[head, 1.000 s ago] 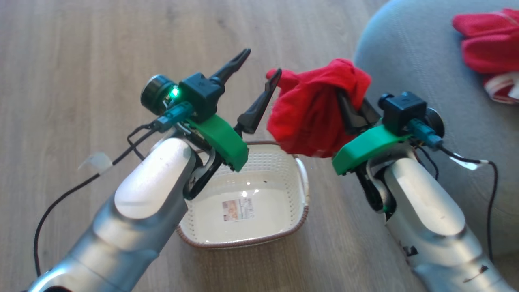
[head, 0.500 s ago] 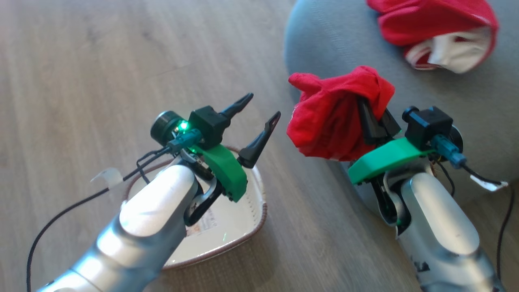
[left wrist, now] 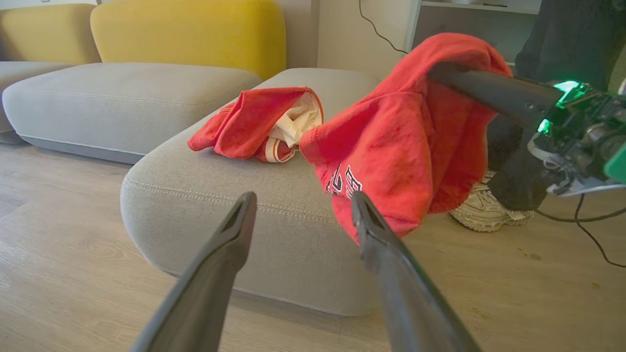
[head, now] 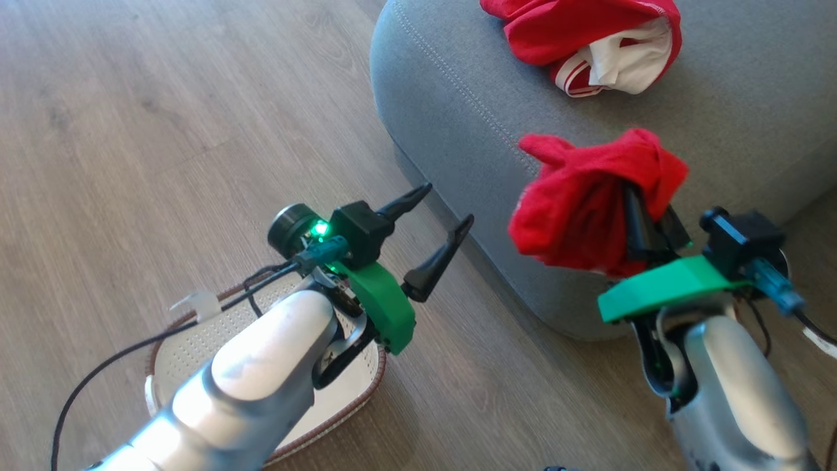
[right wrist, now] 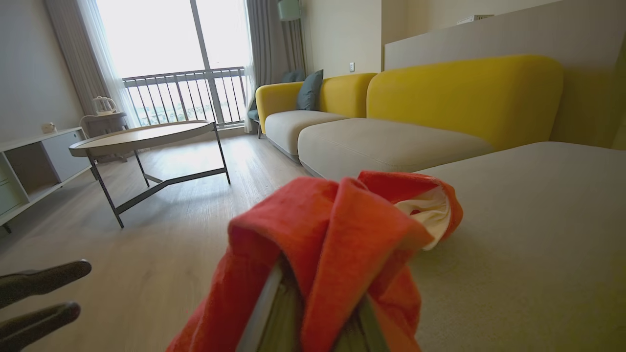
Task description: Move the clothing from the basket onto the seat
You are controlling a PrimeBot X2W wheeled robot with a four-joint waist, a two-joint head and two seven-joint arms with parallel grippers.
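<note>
Broadest, pale wood-plank floor [head: 163, 131] across the left and near side; at far right on it, large grey fabric-upholstered seat [head: 752, 131] with a rounded corner and a line of pale stitching along the edge; in the left wrist view, far beyond the seat, yellow-backed sofa [left wrist: 186, 34] with grey cushions; at near left on the floor, small cream plastic basket [head: 196, 340] with perforated walls and a brown woven-look rim, partly hidden behind the left forearm; on the far part of the seat, crumpled bright red garment with white lining [head: 575, 33], lying loose, well apart from both arms; nearer, second bright red soft garment [head: 569, 216] with lettering on it, draped over and pinched by the right gripper [head: 654, 222], fingers clenched on the fabric, raised over the seat's near edge; contact with the cushion impossible to tell; left gripper [head: 448, 204] above the floor between basket and seat, fingers spread wide, released and empty
</note>
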